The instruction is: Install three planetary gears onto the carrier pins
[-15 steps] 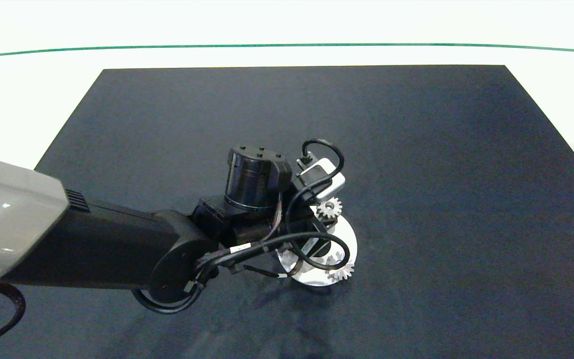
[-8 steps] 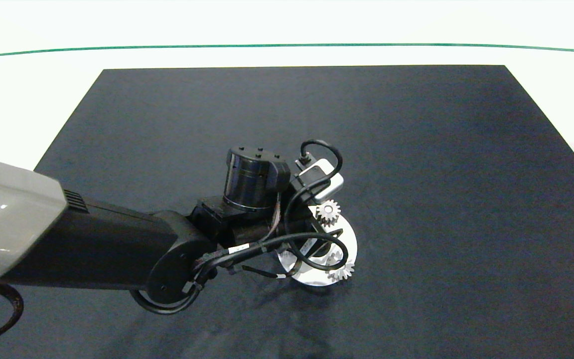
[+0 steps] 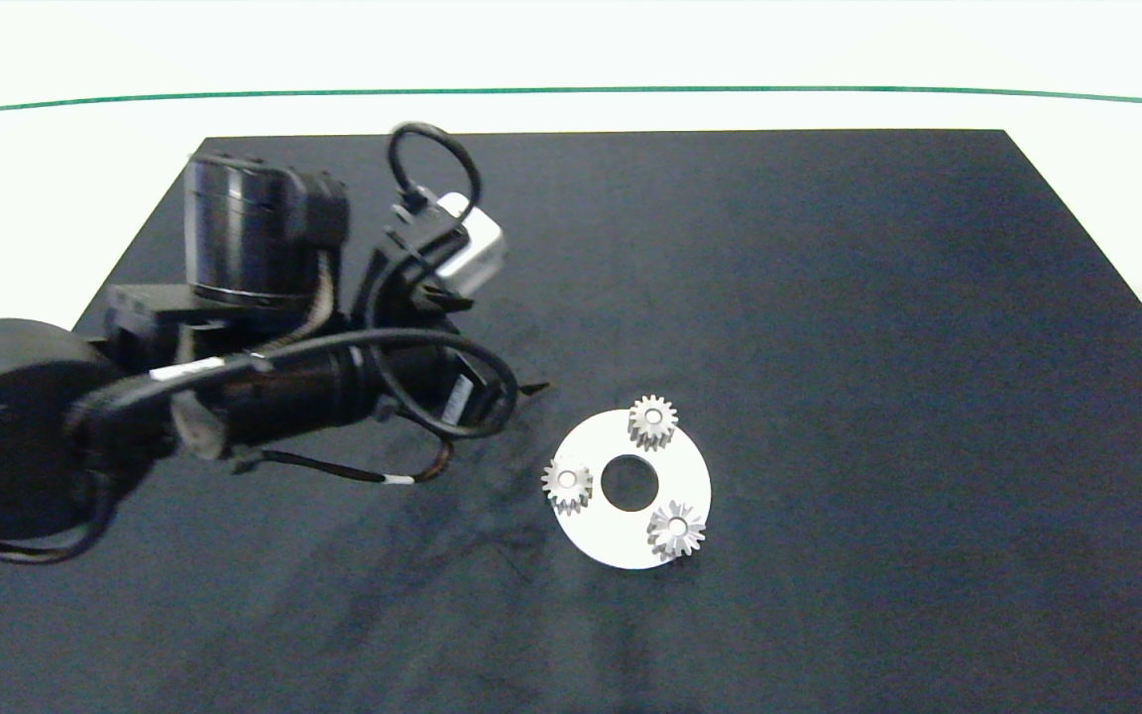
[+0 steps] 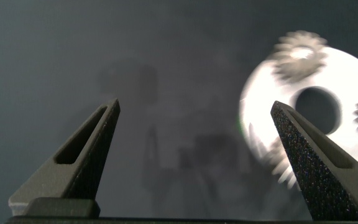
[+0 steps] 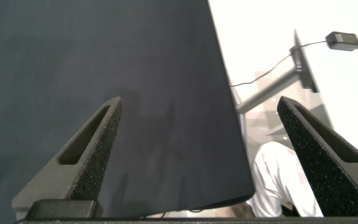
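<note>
A flat white disc [image 3: 599, 531] lies on the dark mat, right of centre. Three planetary gears sit on it around its centre hole: one at the far side [image 3: 661, 432], one at the left [image 3: 559, 493], one at the near right [image 3: 685, 540]. The carrier pins [image 3: 651, 417] show only as pale spots in the gears' centre holes. My left gripper [image 4: 196, 104] hangs open and empty above the mat, left of the disc [image 4: 260, 106], with both fingertips [image 3: 539, 387] showing past the wrist. The right gripper [image 5: 201, 99] is open and empty over the mat's edge, out of the head view.
The dark mat [image 3: 829, 297] covers most of the white table [image 3: 75, 198]. A green line [image 3: 571, 90] runs along the back. In the right wrist view, a metal stand [image 5: 272, 90] and a cable lie beyond the mat's edge.
My left arm has pulled back from over the disc, up and to the left. The disc is uncovered and the gear on its left side shows in full.
</note>
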Controlling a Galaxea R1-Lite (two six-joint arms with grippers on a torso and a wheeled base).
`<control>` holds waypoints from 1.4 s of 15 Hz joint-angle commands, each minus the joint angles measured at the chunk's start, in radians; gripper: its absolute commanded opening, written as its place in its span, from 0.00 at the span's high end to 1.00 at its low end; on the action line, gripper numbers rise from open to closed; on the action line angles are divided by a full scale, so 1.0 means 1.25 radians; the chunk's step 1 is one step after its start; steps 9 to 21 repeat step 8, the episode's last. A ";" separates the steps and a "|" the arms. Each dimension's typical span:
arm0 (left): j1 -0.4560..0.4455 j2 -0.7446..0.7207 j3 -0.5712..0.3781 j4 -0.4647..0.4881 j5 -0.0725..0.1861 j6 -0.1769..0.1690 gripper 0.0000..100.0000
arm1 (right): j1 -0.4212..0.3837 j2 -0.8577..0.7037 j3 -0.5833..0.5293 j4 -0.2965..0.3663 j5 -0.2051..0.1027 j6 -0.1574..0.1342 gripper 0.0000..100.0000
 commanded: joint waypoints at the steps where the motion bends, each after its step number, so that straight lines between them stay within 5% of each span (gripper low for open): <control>1: 0.130 -0.264 0.019 0.118 0.006 -0.065 0.00 | -0.045 0.051 -0.040 -0.001 -0.001 -0.001 0.00; 2: 0.181 -0.376 0.037 0.188 0.009 -0.101 0.00 | -0.068 0.054 -0.050 0.002 -0.001 -0.001 0.00; 5: 0.281 -0.616 0.089 0.350 0.027 -0.110 0.00 | -0.083 0.014 -0.035 0.020 -0.002 -0.002 0.00; 8: 0.387 -0.816 0.196 0.409 0.027 -0.121 0.00 | -0.083 -0.052 -0.029 0.083 0.000 -0.004 0.00; 21: 0.387 -0.816 0.196 0.409 0.027 -0.121 0.00 | -0.083 -0.052 -0.029 0.083 0.000 -0.004 0.00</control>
